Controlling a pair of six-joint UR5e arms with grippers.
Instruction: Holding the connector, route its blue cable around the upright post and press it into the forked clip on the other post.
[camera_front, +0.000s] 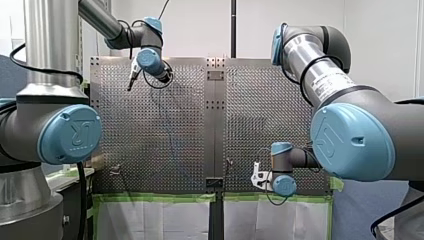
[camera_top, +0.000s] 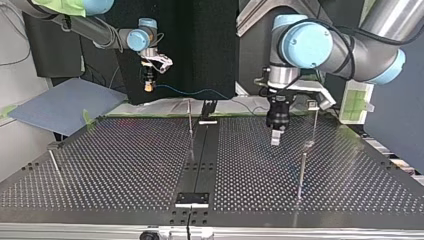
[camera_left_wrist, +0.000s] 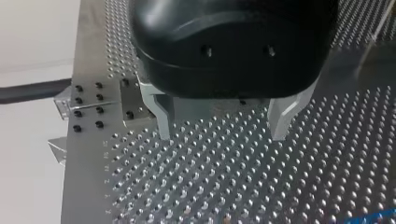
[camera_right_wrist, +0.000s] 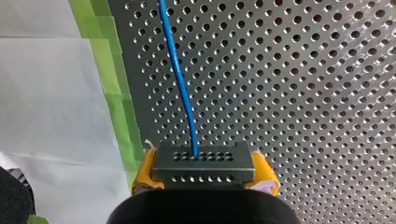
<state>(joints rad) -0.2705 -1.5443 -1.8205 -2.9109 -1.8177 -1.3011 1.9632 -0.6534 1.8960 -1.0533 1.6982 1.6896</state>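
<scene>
My right gripper (camera_right_wrist: 205, 179) is shut on a dark grey connector (camera_right_wrist: 204, 163), its yellow pads (camera_right_wrist: 145, 170) against both sides. The blue cable (camera_right_wrist: 180, 79) leaves the connector and runs ahead over the perforated plate. At the top view's left, the right gripper (camera_top: 148, 84) hangs off the table's far edge, and the blue cable (camera_top: 200, 92) trails to the right. A thin upright post (camera_top: 190, 117) stands near the middle. Another post (camera_top: 315, 120), with a small head, stands right of it. My left gripper (camera_left_wrist: 222, 123) is open and holds nothing, just above the plate and beside that post (camera_top: 276, 135).
Two more thin posts (camera_top: 301, 175) (camera_top: 54, 162) stand nearer the top view's camera. A dark centre strip (camera_top: 200, 150) with small brackets divides the perforated table (camera_top: 125, 165). Green tape (camera_right_wrist: 119, 88) lines the table edge beside my right gripper. A clear bracket (camera_left_wrist: 63, 100) sits at the plate's edge.
</scene>
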